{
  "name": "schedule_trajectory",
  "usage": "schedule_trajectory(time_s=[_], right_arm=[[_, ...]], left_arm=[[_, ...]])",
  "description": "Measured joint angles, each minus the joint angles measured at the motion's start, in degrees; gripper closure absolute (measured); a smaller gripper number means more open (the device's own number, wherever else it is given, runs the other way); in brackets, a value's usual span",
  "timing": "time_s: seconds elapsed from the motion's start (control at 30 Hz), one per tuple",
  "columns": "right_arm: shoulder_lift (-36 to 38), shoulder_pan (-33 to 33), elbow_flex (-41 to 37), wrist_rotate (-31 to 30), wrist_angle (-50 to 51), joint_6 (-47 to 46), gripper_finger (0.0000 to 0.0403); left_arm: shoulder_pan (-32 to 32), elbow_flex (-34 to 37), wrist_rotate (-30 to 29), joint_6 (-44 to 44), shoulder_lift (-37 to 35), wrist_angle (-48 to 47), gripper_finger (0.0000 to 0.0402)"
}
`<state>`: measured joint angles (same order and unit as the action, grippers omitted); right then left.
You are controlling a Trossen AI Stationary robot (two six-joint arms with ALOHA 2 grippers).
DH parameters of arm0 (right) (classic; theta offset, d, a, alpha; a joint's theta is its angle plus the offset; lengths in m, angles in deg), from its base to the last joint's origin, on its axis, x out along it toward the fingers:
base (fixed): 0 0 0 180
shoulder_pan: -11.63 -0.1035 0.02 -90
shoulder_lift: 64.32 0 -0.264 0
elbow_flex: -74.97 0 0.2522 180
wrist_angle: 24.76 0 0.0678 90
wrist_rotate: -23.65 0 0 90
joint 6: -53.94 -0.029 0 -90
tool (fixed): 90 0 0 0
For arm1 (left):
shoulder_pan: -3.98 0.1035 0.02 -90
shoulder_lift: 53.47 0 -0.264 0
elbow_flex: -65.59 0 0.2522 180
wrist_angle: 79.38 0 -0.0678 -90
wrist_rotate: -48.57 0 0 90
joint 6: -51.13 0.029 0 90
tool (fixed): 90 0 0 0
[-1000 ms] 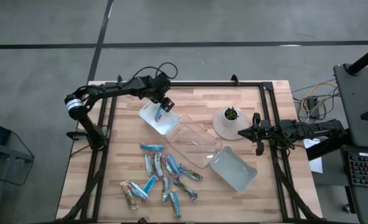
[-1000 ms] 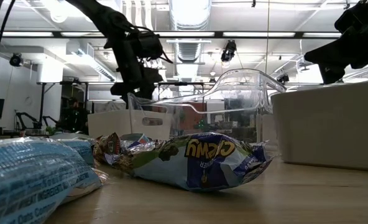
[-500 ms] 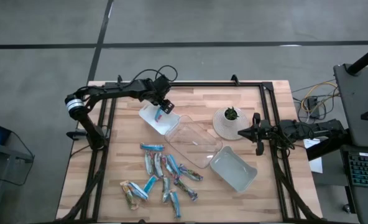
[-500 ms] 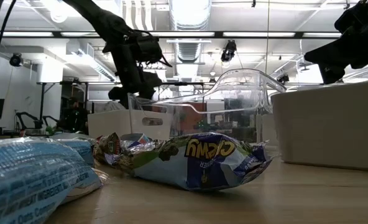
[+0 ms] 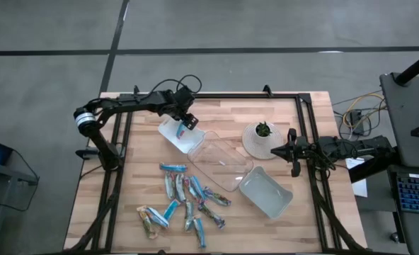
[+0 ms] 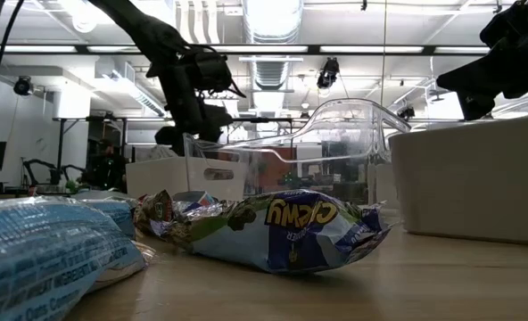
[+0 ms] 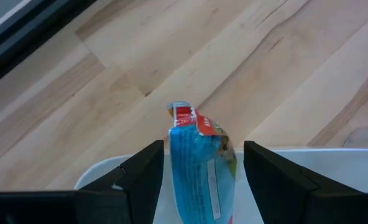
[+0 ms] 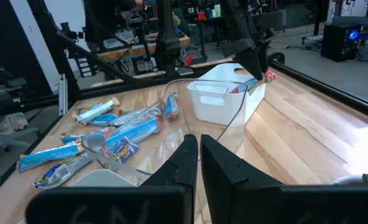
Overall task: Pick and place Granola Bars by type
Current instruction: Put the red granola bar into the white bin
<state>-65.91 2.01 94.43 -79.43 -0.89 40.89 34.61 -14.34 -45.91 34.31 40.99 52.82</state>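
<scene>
Left hand [image 5: 187, 121] (holding blue bar [image 7: 199, 168]) stays put.

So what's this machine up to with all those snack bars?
It is sorting granola bars into trays. The left tool holds a blue-wrapped bar over the white tray at the table's far left. A pile of bars waits on the near side of the table. The right tool, shut and empty, waits by the small potted plant.

We see bright, even overhead light on the pale wooden tabletop [image 5: 139, 191], with soft shadows. In the low view, white ceiling lamps [image 6: 273, 16] glare, and the nearest blue foil wrapper [image 6: 41, 254] blurs.
</scene>
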Motion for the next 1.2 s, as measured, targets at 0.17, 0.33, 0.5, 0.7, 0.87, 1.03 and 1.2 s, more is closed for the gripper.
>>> schedule_trajectory(time_s=[0.17, 0.33, 0.5, 0.7, 0.87, 1.03, 1.2], right_arm=[[-0.01, 0.02, 0.00, -0.01, -0.01, 0.00, 0.0390], [0.00, 0.00, 0.00, -0.02, -0.02, 0.00, 0.0390], [0.00, 0.00, 0.00, 0.00, -0.01, 0.00, 0.0390], [0.00, 0.02, 0.00, 0.00, 0.00, 0.00, 0.0390], [-0.01, 0.01, -0.01, 0.00, -0.02, 0.00, 0.0390], [0.00, 0.02, 0.00, -0.02, 0.00, 0.00, 0.0390], [-0.01, 0.00, 0.00, 0.00, -0.02, 0.00, 0.0390]], left_arm=[[-0.01, 0.00, 1.03, 0.17, 0.00, 0.01, 0.0207], [0.00, 0.00, 1.17, 0.25, 0.00, 0.00, 0.0265], [0.00, 0.00, 1.21, 0.26, 0.00, 0.02, 0.0332], [-0.04, -0.02, 1.45, 0.31, -0.04, 0.04, 0.0368], [-0.04, -0.04, 1.76, 0.42, -0.04, 0.04, 0.0395], [-0.04, -0.07, 2.00, 0.90, -0.07, 0.04, 0.0401], [-0.08, -0.21, 3.49, 0.69, -0.07, -0.17, 0.0401]])
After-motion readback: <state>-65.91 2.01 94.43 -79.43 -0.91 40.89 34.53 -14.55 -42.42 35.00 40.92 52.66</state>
